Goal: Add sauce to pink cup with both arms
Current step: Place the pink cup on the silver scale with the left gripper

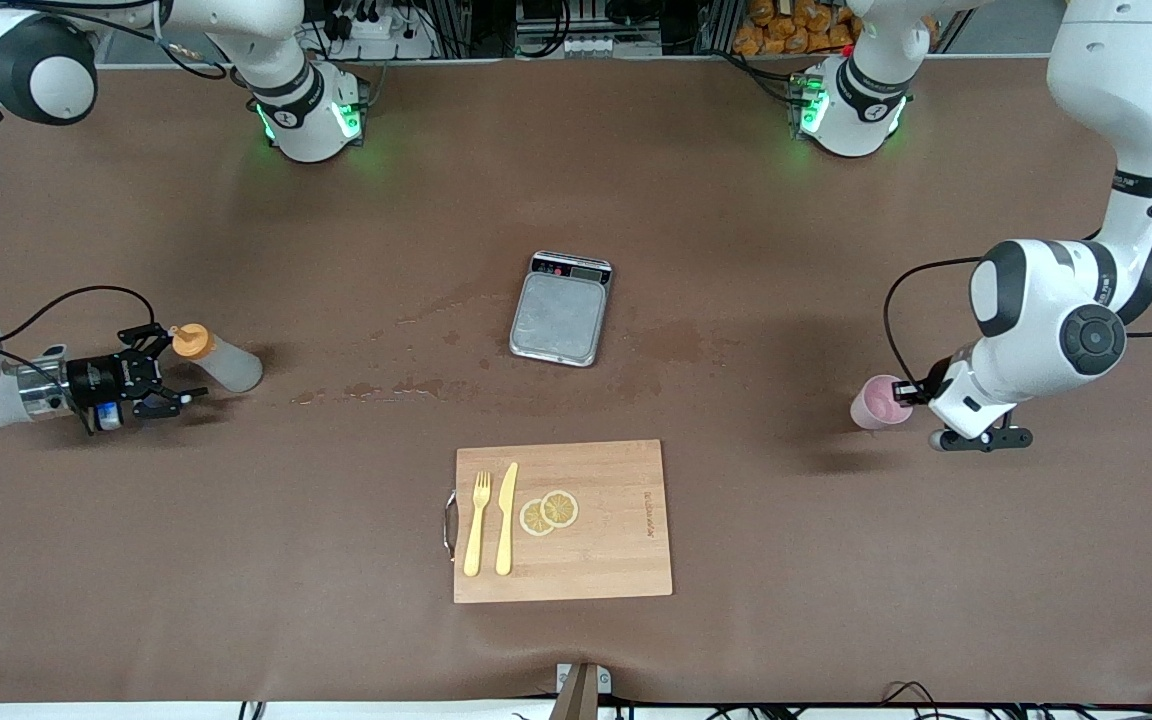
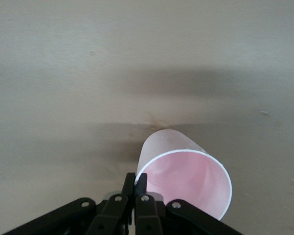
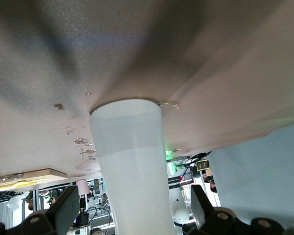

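Note:
The sauce bottle [image 1: 226, 364], translucent whitish with an orange nozzle cap [image 1: 189, 341], stands on the brown table at the right arm's end. My right gripper [image 1: 181, 368] is open around it, one finger on each side with a gap. In the right wrist view the bottle's body [image 3: 132, 161] fills the space between the fingers [image 3: 67, 208] of the right gripper [image 3: 134, 205]. The pink cup [image 1: 876, 402] is at the left arm's end. My left gripper [image 1: 909, 392] is shut on its rim; in the left wrist view the gripper [image 2: 135, 183] pinches the rim of the cup [image 2: 186, 176].
A grey kitchen scale [image 1: 561, 310] sits mid-table. Nearer the front camera lies a wooden cutting board [image 1: 616, 550] with a yellow fork [image 1: 477, 520], a knife [image 1: 506, 515] and lemon slices [image 1: 548, 512]. Wet stains [image 1: 416, 385] mark the table between bottle and scale.

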You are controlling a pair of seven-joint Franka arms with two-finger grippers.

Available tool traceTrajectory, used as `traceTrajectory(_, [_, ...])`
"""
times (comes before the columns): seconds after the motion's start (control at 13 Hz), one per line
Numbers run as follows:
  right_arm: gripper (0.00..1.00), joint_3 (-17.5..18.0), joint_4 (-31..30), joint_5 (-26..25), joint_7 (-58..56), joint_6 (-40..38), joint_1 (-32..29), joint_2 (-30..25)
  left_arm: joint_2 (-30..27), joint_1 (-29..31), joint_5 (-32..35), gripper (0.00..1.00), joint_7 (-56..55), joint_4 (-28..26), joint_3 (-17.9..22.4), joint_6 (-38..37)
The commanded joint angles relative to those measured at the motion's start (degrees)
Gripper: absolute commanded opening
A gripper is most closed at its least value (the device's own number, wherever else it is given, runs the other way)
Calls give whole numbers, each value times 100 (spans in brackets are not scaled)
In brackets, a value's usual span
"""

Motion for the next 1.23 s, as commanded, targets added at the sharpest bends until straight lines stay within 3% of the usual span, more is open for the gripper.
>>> traceTrajectory(0.0, [100,7,126,123,23,-69,-6,215,-385,-47,-88,0,-676,-47,-632,-289])
traceTrajectory(0.38, [100,-2,126,306,-108,-51,-15,365,-395,-204,-27,0,-2730,172,-2013,-289])
traceTrajectory(0.61, [100,-2,126,316,-327,-60,-15,479,-229,-1090,-18,0,-4252,462,-2068,-289])
traceTrajectory(1.15, [100,7,-120,474,-407,-86,99,488,141,-2296,596,0,-6048,796,-2059,-245])
